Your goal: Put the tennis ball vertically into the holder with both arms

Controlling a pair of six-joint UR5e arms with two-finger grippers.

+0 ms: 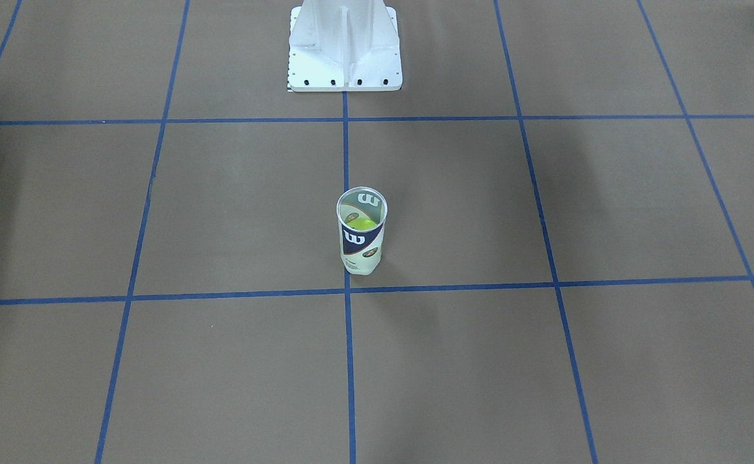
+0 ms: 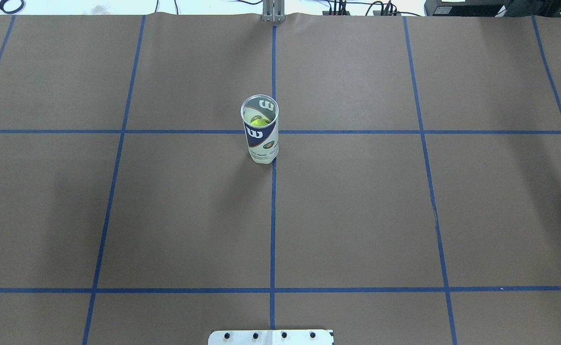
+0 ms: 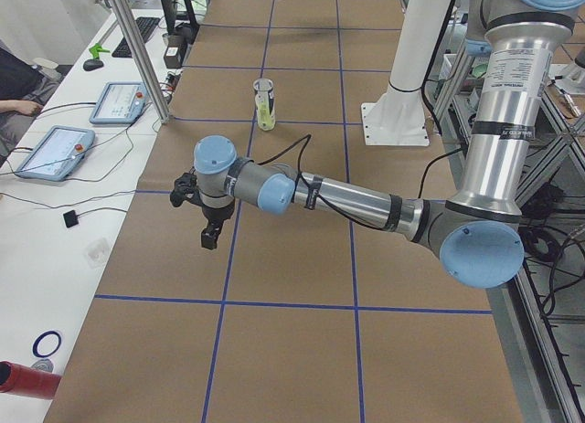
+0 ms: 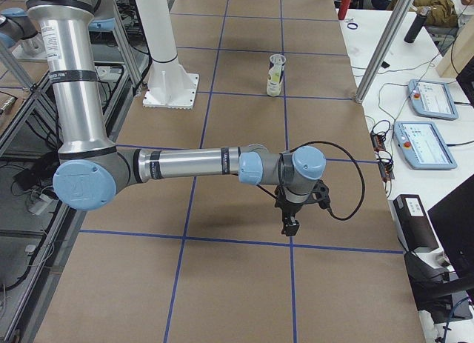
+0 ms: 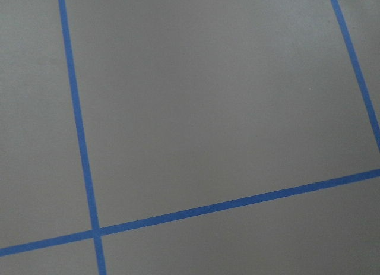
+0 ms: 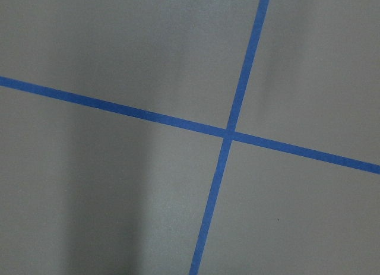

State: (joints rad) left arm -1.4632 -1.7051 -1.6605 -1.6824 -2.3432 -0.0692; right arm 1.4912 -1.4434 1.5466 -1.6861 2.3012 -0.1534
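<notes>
Only the two side views show the robot's limbs in full. From the robot's left, the near grey-and-silver left arm stretches low over the brown paper-covered tabletop. Its black two-finger left tool points down above a blue tape line. At that size I cannot tell whether this tool is wide or narrow. From the robot's right, the matching grey-and-silver right arm reaches out the same way. The black two-finger right tool hangs fingers-down well above the paper, and its spread cannot be told either. Both tools are well apart from the task's thing. These side views also take in blue-framed control tablets lying beyond the paper's edge.

The overhead and front-facing views give the look into the container. The clear plastic cylindrical tennis-ball can, with a white and navy "W" label, stands upright near the middle of the tabletop with its open mouth up. Its foot touches the central tape line, straight out from the white bolted base. Down through the mouth a yellow-green tennis ball sits inside, low in the can. The front-facing view shows the same.

In the side views the can is far and small, with only a yellow-green tint in its lower part.

Each wrist view shows nothing but brown paper and crossing blue tape.
</notes>
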